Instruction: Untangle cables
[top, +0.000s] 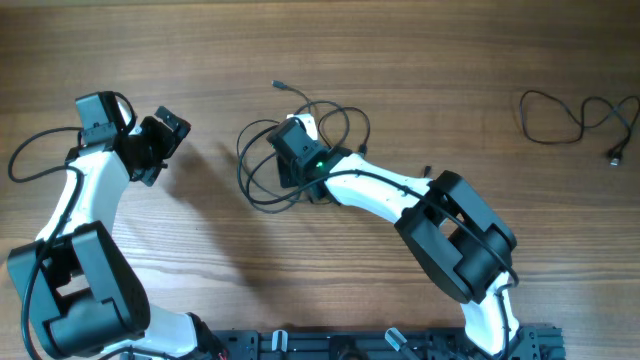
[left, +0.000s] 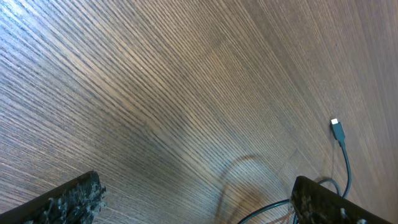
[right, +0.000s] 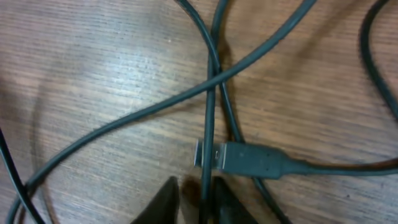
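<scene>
A tangle of thin black cables (top: 246, 168) lies at the table's middle, one small plug (top: 277, 86) sticking out at the back. My right gripper (top: 291, 162) is down in the tangle. In the right wrist view its fingers (right: 196, 200) stand nearly together with one cable strand (right: 209, 118) running between the tips, just in front of a USB plug (right: 249, 159). Other strands cross over it. My left gripper (top: 163, 150) hovers left of the tangle, open wide and empty (left: 196, 205); a plug (left: 336, 129) and a loop (left: 273, 209) show by its right finger.
A separate black cable (top: 573, 117) lies loosely coiled at the far right of the wooden table (top: 450, 70). The thicker arm cable (top: 30, 150) loops at the left edge. The arm bases stand along the front edge.
</scene>
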